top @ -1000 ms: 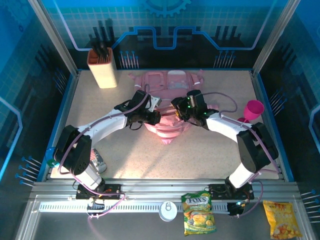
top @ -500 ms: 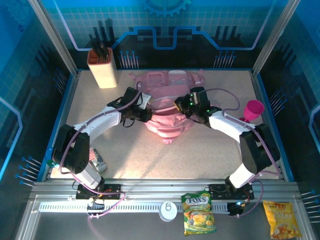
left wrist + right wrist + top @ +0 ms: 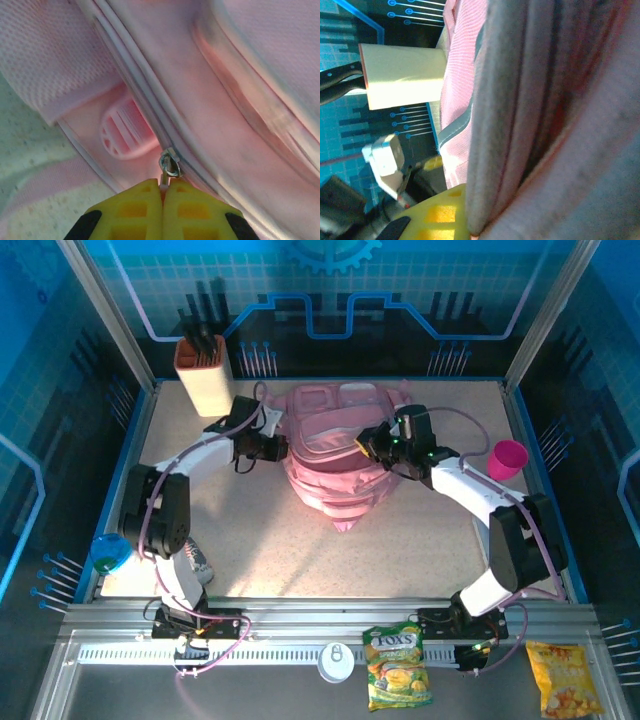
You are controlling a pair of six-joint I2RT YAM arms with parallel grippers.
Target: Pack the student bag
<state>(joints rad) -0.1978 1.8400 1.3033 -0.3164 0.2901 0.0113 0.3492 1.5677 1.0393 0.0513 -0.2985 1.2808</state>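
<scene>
Top view: we see the bag (image 3: 340, 455) lying just 12 o'clock of centre on the table (image 3: 260, 530), with its translucent pocket facing up. The left gripper (image 3: 276, 448) touches the bag's 9 o'clock edge. The right gripper (image 3: 370, 445) is on the bag's 3 o'clock side, at the pocket rim. We can't read either jaw state from here. The knife block (image 3: 205, 375) stands in the 11 o'clock corner and the cup (image 3: 508, 458) at the 3 o'clock edge, both apart from the bag. Two snack packs lie on the near rail, one at 6 o'clock (image 3: 398, 667) and one at 5 o'clock (image 3: 563, 677).

Left wrist: the yellow fingers (image 3: 135, 210) are pressed together and clamped on the metal zip pull (image 3: 169, 164). The zip (image 3: 127, 82) runs from 11 o'clock down to the pull. A pink buckle (image 3: 125, 131) sits just at 9 o'clock of the pull. Bag fabric covers the rest, with bare table at 8 o'clock.

Right wrist: a fold of bag fabric lies right against the one yellow finger (image 3: 437, 212) we see at 7 o'clock. The jaws are most likely clamped on it. The knife block shows at 10 o'clock.
</scene>
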